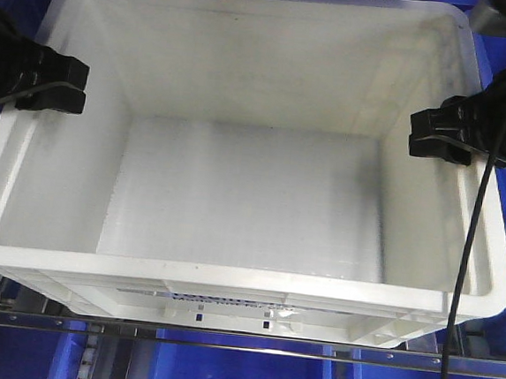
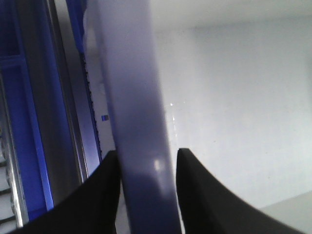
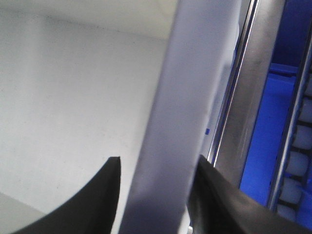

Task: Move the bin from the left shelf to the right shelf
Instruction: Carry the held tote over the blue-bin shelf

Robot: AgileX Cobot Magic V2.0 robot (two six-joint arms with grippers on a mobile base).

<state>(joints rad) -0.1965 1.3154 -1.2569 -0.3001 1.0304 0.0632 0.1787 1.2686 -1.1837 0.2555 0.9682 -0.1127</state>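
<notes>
The bin (image 1: 228, 274), a large white empty tote, fills the front view, its printed side facing me. My left gripper (image 1: 77, 87) straddles its left rim and my right gripper (image 1: 422, 133) straddles its right rim. In the left wrist view the black fingers (image 2: 105, 185) sit on either side of the rim (image 2: 131, 97), the left gripper (image 2: 146, 161) shut on it. In the right wrist view the right gripper (image 3: 158, 165) clamps the rim (image 3: 195, 73) the same way, one finger inside against the wall and one outside.
Blue bins (image 1: 237, 374) lie below and around the tote. A metal shelf rail (image 1: 222, 339) runs under its front edge. A black cable (image 1: 464, 261) hangs down the tote's right side. A metal upright (image 3: 243, 112) and a roller track (image 3: 297, 146) stand below the tote's left part.
</notes>
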